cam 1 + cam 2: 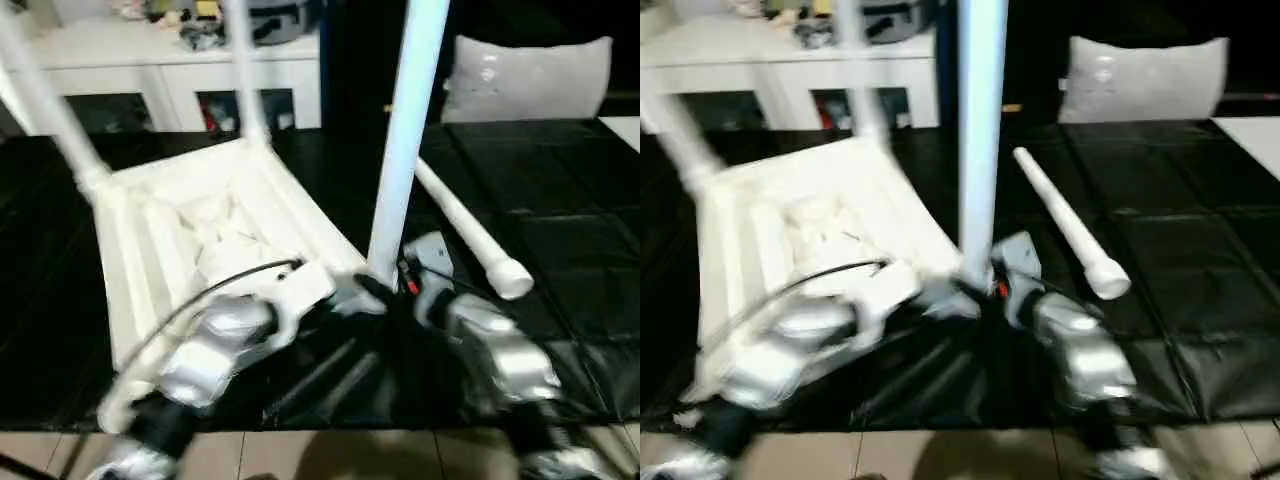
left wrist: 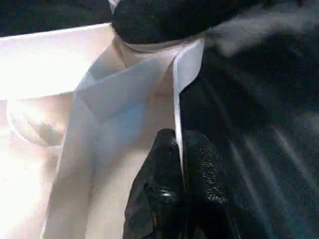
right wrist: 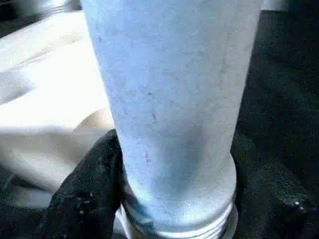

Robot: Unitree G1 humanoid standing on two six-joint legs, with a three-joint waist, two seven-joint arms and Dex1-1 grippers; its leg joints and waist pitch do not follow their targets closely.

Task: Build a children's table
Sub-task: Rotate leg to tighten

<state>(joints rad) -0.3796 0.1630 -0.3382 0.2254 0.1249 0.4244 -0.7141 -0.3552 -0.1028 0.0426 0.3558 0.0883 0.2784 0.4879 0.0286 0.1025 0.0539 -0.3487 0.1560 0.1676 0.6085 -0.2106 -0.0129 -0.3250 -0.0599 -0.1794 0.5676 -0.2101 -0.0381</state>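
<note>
Silver forearms frame the job: right hand [image 1: 385, 290] holds leg 3 [image 1: 408, 140] upright at its socket; left hand [image 2: 174, 164] pinches the tabletop [image 1: 200, 230] rim. Keep it vertical, twist down.

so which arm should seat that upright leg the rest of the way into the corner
The right. Its tool is already clamped around the base of the upright leg, right at the near corner socket, thread showing in the wrist view. The left tool is pinching the tabletop rim, steadying it.
</note>
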